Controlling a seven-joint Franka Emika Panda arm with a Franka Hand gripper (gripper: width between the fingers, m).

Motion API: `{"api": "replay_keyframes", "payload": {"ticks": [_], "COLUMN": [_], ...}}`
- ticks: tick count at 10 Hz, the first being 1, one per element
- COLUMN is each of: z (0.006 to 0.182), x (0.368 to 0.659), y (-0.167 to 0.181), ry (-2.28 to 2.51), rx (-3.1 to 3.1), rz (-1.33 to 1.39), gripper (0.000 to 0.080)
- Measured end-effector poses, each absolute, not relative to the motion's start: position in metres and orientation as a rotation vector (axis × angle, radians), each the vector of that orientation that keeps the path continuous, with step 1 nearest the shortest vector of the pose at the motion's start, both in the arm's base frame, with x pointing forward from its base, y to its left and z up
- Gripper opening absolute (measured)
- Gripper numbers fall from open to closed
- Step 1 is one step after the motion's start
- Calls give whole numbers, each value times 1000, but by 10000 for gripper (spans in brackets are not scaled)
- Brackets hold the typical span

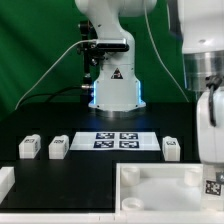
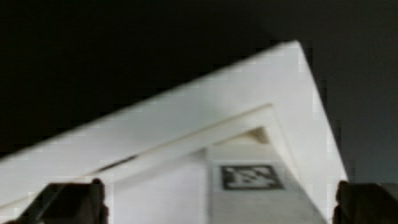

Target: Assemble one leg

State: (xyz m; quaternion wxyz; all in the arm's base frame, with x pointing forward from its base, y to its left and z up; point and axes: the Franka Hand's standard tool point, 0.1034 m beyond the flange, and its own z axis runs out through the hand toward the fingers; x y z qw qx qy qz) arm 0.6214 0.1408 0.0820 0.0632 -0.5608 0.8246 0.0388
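White tray-like part (image 2: 196,120) sits under my gripper (image 2: 214,200), fingers (image 2: 68,200) apart, holding nothing. Three legs lie beyond its far edge; nearest leg (image 1: 171,148) is unheld. Risk, I judge: descending here jams fingers onto the tray corner instead.

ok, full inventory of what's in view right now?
legs: four, white, tagged; two on the exterior view's left of the marker board, one on its right, one at the tray-like part's corner under the gripper
tray-like part: one, white, front of table
marker board: one, white, four tags, table centre
edge piece: one, white, cut off at the exterior view's left, cannot identify
table: one, black
arm: one, white, base at the back, reaching over the tray-like part
gripper: one, dark fingers, open, above a tray corner
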Motion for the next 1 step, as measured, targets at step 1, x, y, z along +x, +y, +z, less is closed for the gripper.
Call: {"api": "replay_keyframes", "payload": {"ticks": [1], "z": [80], "x": [621], "y": [140], "ry": [2487], "rx": [-1704], "rz": [116], "gripper": [648]}}
